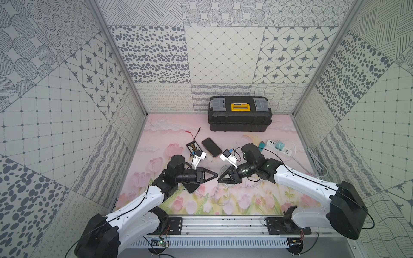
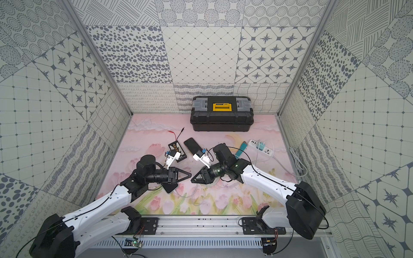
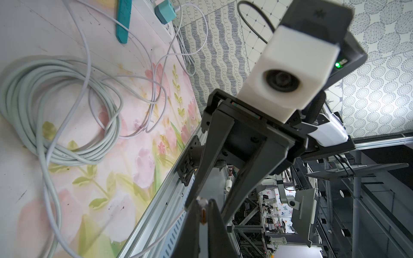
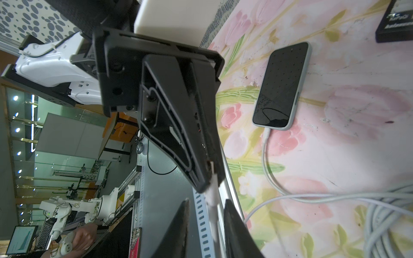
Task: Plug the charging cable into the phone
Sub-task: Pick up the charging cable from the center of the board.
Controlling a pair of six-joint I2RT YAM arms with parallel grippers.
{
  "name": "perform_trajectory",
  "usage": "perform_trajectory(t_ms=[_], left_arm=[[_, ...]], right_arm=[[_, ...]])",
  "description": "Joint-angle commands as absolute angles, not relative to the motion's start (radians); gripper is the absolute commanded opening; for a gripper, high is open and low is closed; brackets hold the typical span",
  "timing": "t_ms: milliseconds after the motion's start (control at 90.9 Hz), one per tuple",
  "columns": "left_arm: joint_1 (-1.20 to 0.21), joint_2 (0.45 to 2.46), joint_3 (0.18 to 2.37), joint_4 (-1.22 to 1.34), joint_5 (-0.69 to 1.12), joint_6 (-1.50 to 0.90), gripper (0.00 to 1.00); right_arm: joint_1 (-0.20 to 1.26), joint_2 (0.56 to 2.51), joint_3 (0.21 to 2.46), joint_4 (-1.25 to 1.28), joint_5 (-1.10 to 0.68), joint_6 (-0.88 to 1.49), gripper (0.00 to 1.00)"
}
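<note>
Short of the phone (image 1: 211, 147), mid-handover: shut the parted right gripper (image 4: 206, 202) squarely on the charging cable plug (image 4: 212, 186) before freeing the left gripper (image 1: 216, 175) clamped on it.

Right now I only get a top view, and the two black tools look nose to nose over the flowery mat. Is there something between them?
Observer: Yes. In the right wrist view the left tool is shut on a white cable end.
Operator: Has the other tool got it too?
Observer: No. The right tool has its fingers either side of it, with gaps showing.
Operator: And the phone nearby?
Observer: A white cord meets the bottom edge of the phone; it looks plugged in.
</note>
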State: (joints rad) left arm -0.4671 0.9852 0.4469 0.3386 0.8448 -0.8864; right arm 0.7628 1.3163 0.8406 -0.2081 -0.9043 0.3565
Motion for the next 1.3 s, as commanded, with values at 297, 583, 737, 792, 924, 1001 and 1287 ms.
perform_trajectory(t_ms=[297,583,737,792,924,1001,1287], left_arm=[[-0.470,0.994,0.441,0.419,0.894,-0.897,0.00],[-0.471,0.997,0.441,0.423,0.896,-0.897,0.00],[-0.471,0.990,0.446,0.385,0.876,-0.890,0.01],[-0.471,0.978,0.464,0.302,0.830,-0.863,0.30],[-0.463,0.948,0.553,0.004,0.625,-0.840,0.95],[-0.446,0.969,0.634,-0.172,0.479,-0.883,0.99],[-0.415,1.397,1.008,-0.641,0.290,-1.040,0.98]], right_arm=[[0.737,1.326,0.868,-0.141,-0.946,0.375,0.13],[0.717,1.331,0.867,-0.121,-0.962,0.395,0.00],[0.715,1.326,0.861,-0.120,-0.942,0.395,0.00],[0.714,1.315,0.854,-0.121,-0.925,0.393,0.00],[0.713,1.273,0.827,-0.126,-0.854,0.384,0.00],[0.708,1.244,0.804,-0.146,-0.790,0.371,0.00],[0.657,1.147,0.723,-0.193,-0.583,0.370,0.00]])
